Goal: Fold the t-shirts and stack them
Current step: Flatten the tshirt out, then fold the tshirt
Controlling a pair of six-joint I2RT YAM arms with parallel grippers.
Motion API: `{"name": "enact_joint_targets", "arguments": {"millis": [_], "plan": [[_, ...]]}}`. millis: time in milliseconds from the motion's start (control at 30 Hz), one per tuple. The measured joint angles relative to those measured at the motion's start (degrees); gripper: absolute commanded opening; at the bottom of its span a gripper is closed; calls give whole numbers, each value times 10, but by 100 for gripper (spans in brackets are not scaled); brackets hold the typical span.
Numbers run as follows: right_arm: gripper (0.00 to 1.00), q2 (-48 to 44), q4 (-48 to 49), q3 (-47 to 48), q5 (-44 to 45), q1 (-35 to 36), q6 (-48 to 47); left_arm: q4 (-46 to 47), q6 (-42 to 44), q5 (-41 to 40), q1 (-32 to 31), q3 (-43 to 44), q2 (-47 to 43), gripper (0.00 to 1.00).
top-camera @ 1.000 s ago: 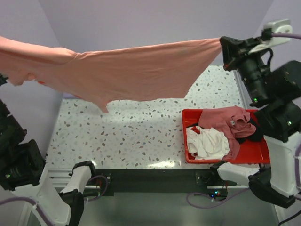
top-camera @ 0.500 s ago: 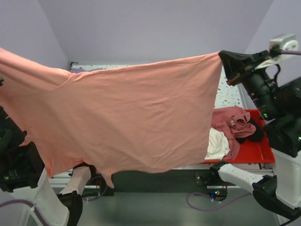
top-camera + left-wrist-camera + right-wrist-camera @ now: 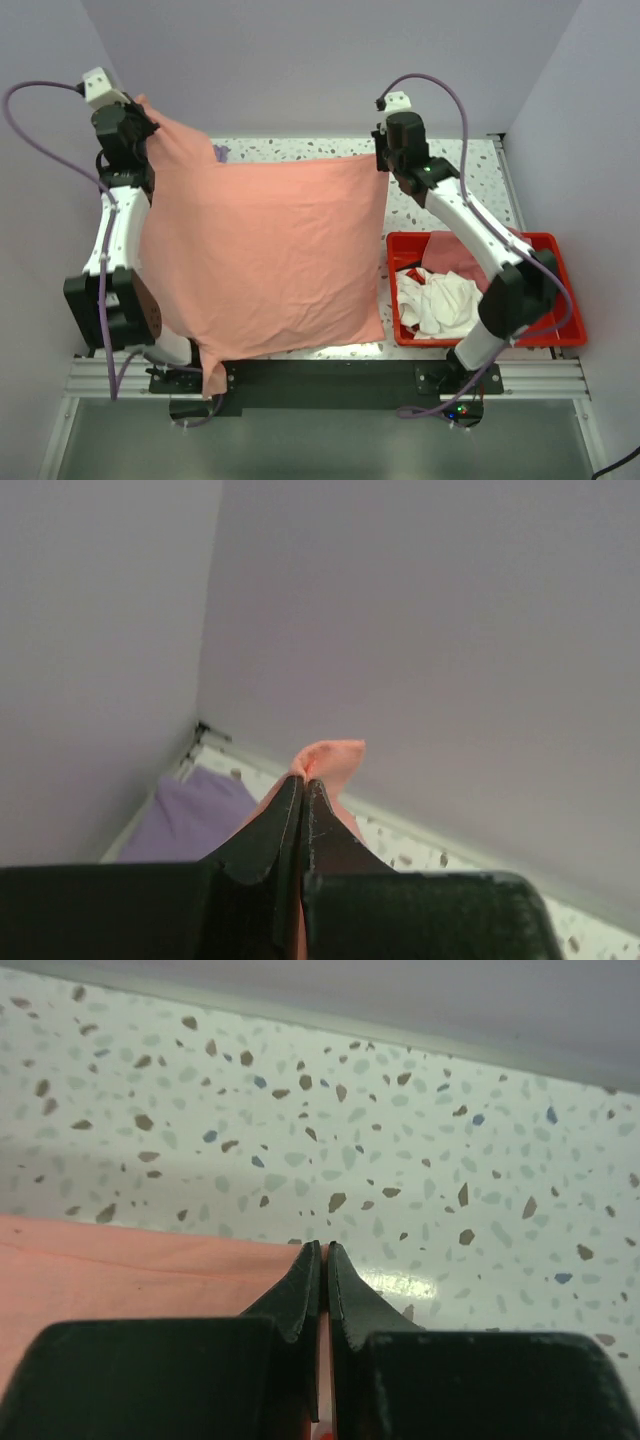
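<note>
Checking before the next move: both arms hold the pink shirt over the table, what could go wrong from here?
The near hem of the salmon-pink t-shirt hangs past the front edge of the table and might snag. The left gripper and right gripper each pinch only a little cloth, which could slip. A lavender t-shirt at the far-left corner may get caught underneath.

The big tee (image 3: 265, 255) fills the centre and left of the top view and covers the left part of the table (image 3: 376, 194). Its lower edge reaches past the table's near edge. The left gripper (image 3: 138, 108) is at its upper-left corner and the right gripper (image 3: 383, 162) at its upper-right corner, above centre. Behind the upper edge, a second tee (image 3: 220, 152) lies at the table's far edge. In the lower right, the bin (image 3: 548, 325) sits on the table with a heap of tees (image 3: 440, 300) inside.
</note>
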Motion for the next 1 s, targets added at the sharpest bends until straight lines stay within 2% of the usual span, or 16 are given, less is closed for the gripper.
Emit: {"name": "enact_joint_targets", "arguments": {"millis": [133,267,433,767,1000], "plan": [[0,150,22,25,-19,-43,17,30,-14,50,0,-3,160,0],[0,293,27,103,-51,-82,25,45,-34,90,-1,34,301,0],[0,416,29,219,-87,-110,24,69,-47,115,-6,71,391,0],[0,440,52,269,-123,-114,22,118,-59,143,-11,112,409,0],[0,384,64,189,-145,-114,22,131,-64,150,-11,22,334,0]]}}
